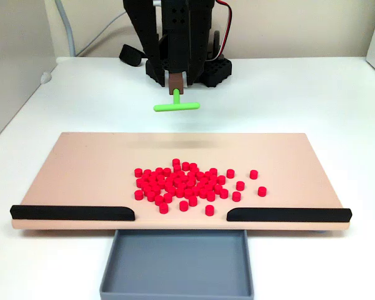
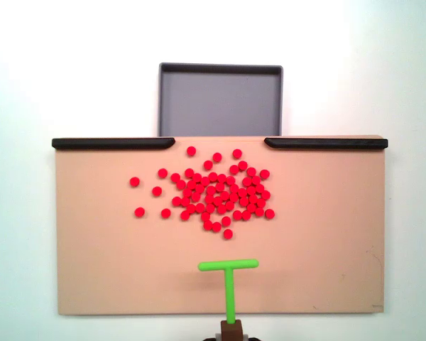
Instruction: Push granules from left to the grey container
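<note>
1. Right, on the white counter (image 1: 62,100) lies the broad tan rectangular board (image 1: 81,162), its long axis running left to right in both fixed views, with two black strips (image 2: 113,143) along one long edge and a gap between them.

2. Just past that gap sits the shallow slate-grey plastic tray (image 2: 220,99), bare inside as far as I can see, long side parallel to the board's edge.

3. Up behind the board's far edge in a fixed view stands the black arm (image 1: 175,37), its fingers (image 1: 176,82) clamped on a brown block that carries the green T-shaped pusher tool (image 2: 228,284). The crossbar lies parallel to the board's long edge; the stem points straight at the gap.

4. Now the tiny bright red cylindrical beads (image 2: 220,195): a loose cluster mid-board, a few strays on the left in a fixed view, none in the tray.

5. My read: the push has not begun. Next, the bar needs lowering behind the cluster, then a straight drive toward the gap, with the strays gathered in.
</note>
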